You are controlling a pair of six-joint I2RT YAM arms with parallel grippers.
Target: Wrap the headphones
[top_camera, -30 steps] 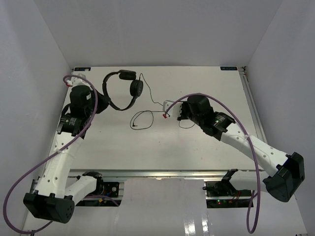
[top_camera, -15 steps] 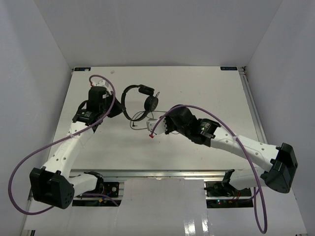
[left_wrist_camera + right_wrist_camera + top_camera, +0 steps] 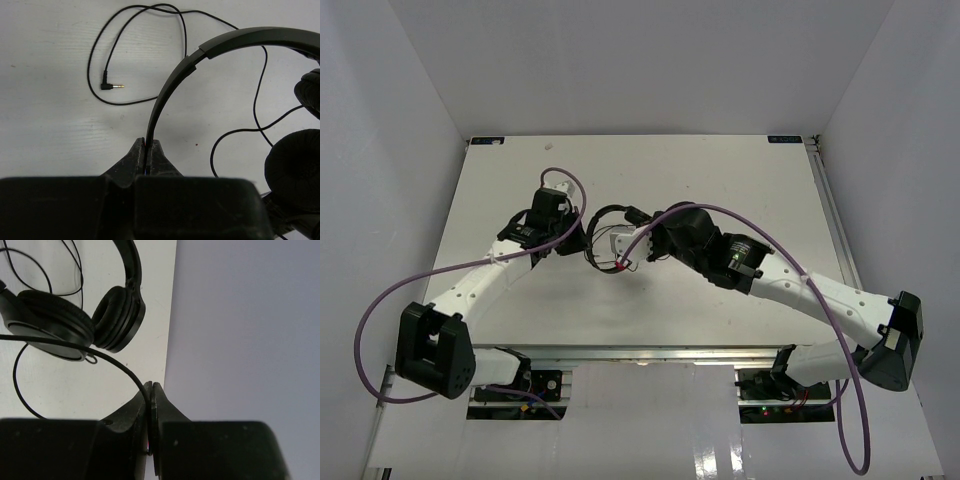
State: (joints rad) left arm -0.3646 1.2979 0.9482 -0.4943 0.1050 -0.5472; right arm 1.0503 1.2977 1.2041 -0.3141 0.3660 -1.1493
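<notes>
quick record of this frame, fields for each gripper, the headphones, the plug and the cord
left gripper: shut on the headband
right gripper: shut on the cord
headphones: between the two grippers, earcups side by side
plug: free, lying on the table
cord state: loose loops, not yet wrapped

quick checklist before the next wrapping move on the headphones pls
1. Left gripper clamped on the thin arched headband of the black over-ear headphones: ok.
2. Right gripper pinching the thin black cord: ok.
3. Gold-tipped plug lying free on the white table: ok.
4. Round padded earcups clear of both grippers' fingers: ok.
5. Cord wound onto the headphones: not ok, it lies in loose loops on the table.
6. Loose loops free of knots: cannot tell.
</notes>
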